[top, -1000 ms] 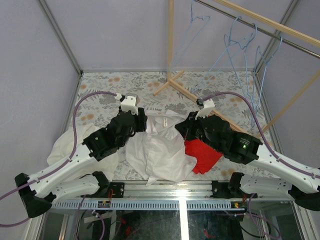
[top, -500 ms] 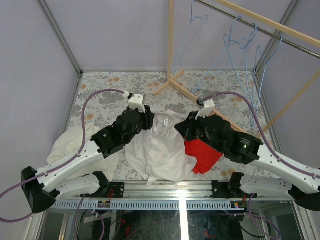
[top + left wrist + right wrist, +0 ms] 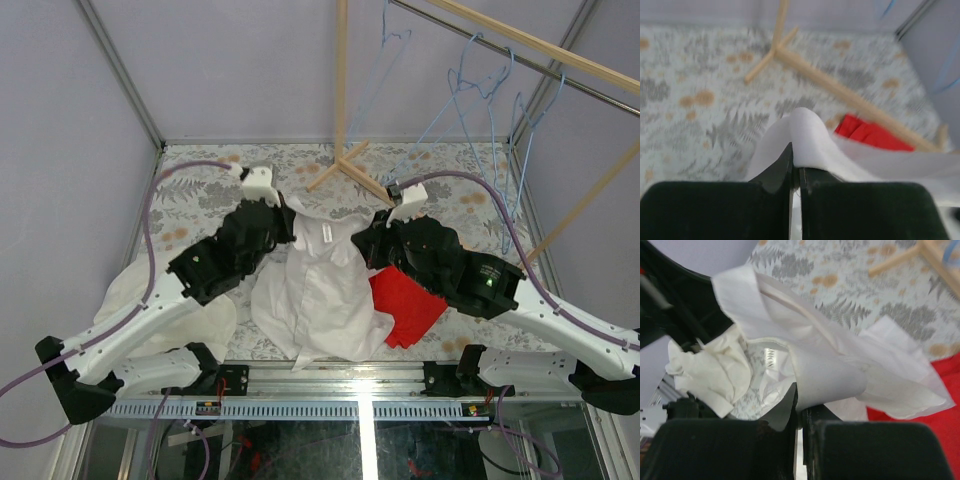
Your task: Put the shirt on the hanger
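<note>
At mid-table, the left gripper [image 3: 795, 162] pinched a fold of the shirt [image 3: 320, 285] beside its collar and the right gripper [image 3: 799, 407] pinched the opposite side, apparently to hold the neck spread for a hanger [image 3: 491, 100] on the rail [image 3: 560, 75] beyond.

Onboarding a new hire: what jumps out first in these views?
The left gripper and the right gripper each pinch the large white thin-fabric collared shirt near its collar, mid-table. A red cloth lies beside it on the right, and pale blue wire hangers hang from the wooden rack at the far right.
</note>
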`<state>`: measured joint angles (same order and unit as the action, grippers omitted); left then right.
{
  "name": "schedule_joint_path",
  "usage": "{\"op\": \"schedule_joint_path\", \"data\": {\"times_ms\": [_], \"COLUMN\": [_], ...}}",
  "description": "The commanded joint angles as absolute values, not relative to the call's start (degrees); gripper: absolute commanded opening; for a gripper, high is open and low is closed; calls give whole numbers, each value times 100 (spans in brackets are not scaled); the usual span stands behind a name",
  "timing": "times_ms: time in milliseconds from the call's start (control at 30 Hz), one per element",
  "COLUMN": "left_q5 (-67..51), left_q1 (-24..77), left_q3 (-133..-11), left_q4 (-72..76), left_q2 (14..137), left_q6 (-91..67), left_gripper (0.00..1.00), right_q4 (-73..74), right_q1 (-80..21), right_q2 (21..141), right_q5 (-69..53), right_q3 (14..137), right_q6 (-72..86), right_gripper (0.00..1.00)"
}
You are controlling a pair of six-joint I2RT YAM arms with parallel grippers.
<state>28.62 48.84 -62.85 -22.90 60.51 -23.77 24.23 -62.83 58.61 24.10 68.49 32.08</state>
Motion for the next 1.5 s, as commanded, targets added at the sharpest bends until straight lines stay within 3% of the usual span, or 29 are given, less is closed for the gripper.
{"op": "schedule_joint_path", "data": {"times_ms": [0,300,467,733,1033,1167,1467], "left_q5": [3369,3228,3208,3200,3628,3751,2627], "left_q1": [4843,4847,4846,4851,4843,4842,4791], "left_q3": [-8381,-13020,-14060,-13516,-12740,-11595,-7916], "left_q4": [-3156,-4404,-3847,-3631,-4475,-4937,-4773], "left_q2": [6359,7820,7985,7679,7302,6992,6218], "left_q6": [-2337,-1463,-1067,-1126,-1419,-1772,-3279], "left_gripper": [1,1,0,0,0,0,0], "right_q4": [2124,1885,1796,1505,2694,2980,3458], "right_q1": [-6259,-6262,-6261,-6263,-6265,-6263,-6219], "right_q2": [6291,7769,8527,8326,7941,7556,6945], "right_q5": [2934,3344,3178,3012,2257,2129,2573], "right_q3": [8447,12152,13833,13582,12815,11916,8776], "right_q6": [1803,-370,-1187,-1269,-78,619,2164], "right_gripper": [0,0,0,0,0,0,0]}}
